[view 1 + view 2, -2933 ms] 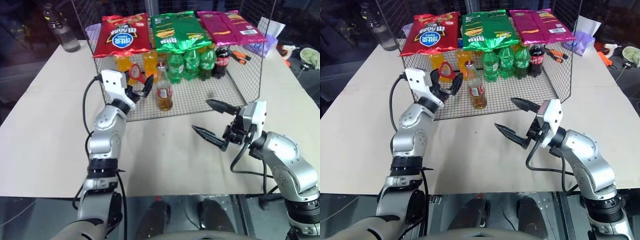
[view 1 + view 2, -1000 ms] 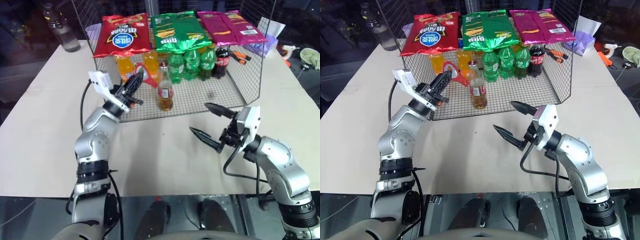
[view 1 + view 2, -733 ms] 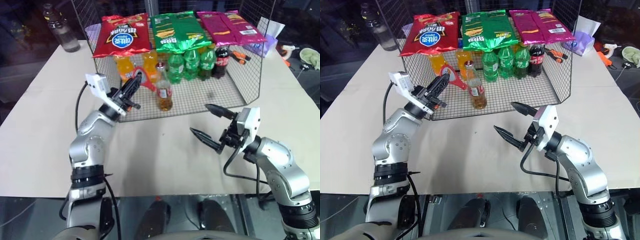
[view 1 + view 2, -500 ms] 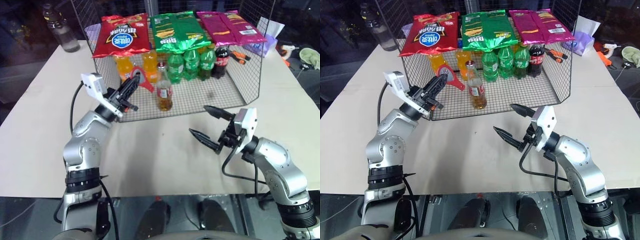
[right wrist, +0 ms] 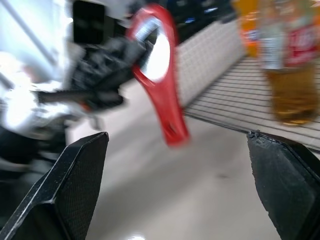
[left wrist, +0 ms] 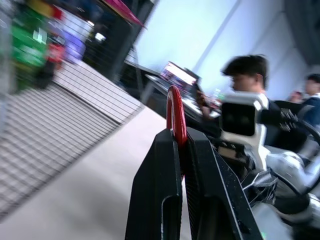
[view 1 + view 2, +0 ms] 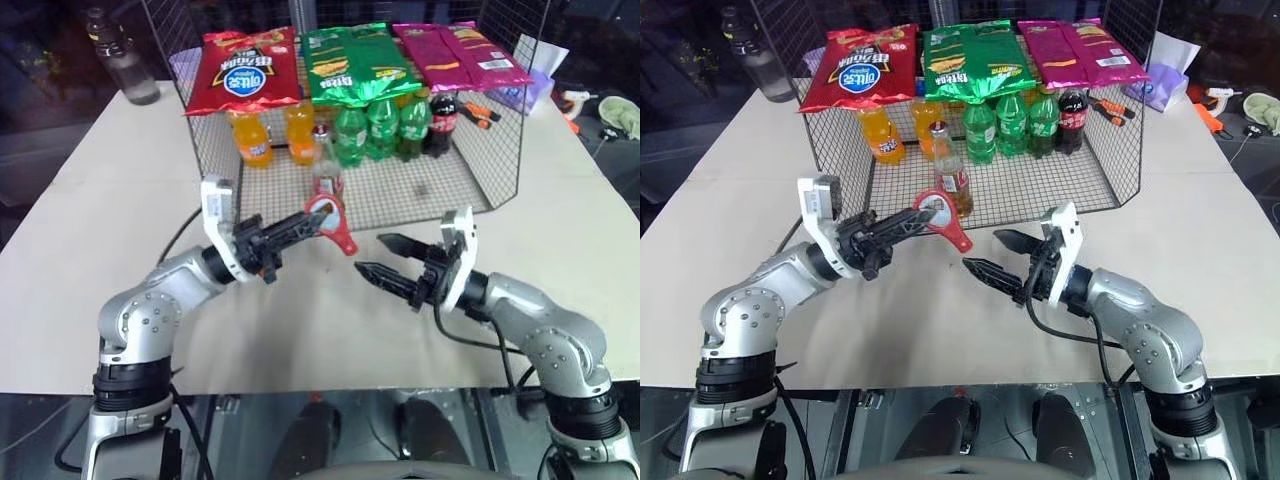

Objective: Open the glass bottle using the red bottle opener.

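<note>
Right eye view: red chip bag (image 7: pixel 858 66) has East Asian characters on its blue oval logo.

Both arms are built of rounded silver-grey metal shells joined by black ring-shaped collars. A white box-shaped camera housing sits on each wrist, at about 10 o'clock from the left claw (image 7: pixel 306 222) and at about 2 o'clock from the right claw (image 7: pixel 378 257). Each claw has two long, tapering matte-black fingers (image 5: pixel 75 185), flat on their inner faces. Thin black cables loop loosely out from each wrist housing and run back along the forearms.
</note>
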